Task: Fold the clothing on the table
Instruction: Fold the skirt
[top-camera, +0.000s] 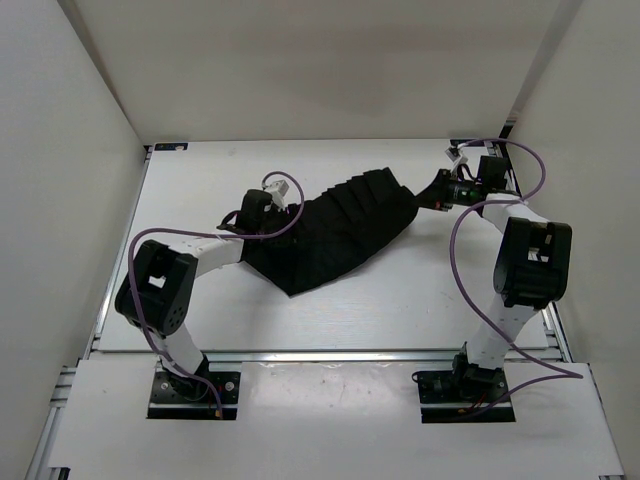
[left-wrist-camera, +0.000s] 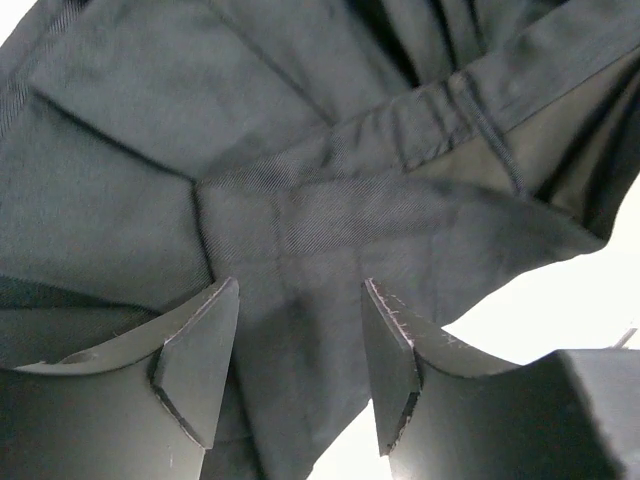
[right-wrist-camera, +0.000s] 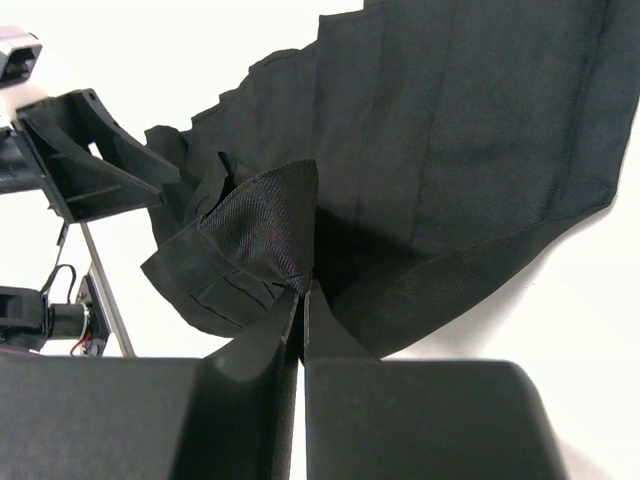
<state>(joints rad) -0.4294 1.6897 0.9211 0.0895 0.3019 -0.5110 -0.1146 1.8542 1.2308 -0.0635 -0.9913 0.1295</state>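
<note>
Clothing (top-camera: 335, 235) on the table (top-camera: 400, 300), between left hand (left-wrist-camera: 300, 300) and right hand (right-wrist-camera: 302, 296).

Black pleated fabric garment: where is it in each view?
Top external: black pleated fabric garment mid-table, between the arms.
Left wrist: fills most of frame, beyond open left pincer.
Right wrist: upper right, corner pinched in shut right pincer.
Shared landmark: flat white table bordering the garment.

Over the top camera I saw the white table (top-camera: 400, 290), its aluminium rails (top-camera: 330, 353) running along the edges. The black pleated clothing (top-camera: 335, 235) lay around its centre, stretched from about eight o'clock to two o'clock, with the stepped pleats towards twelve. The two o'clock end seemed lifted off the surface, though I couldn't be sure.
</note>
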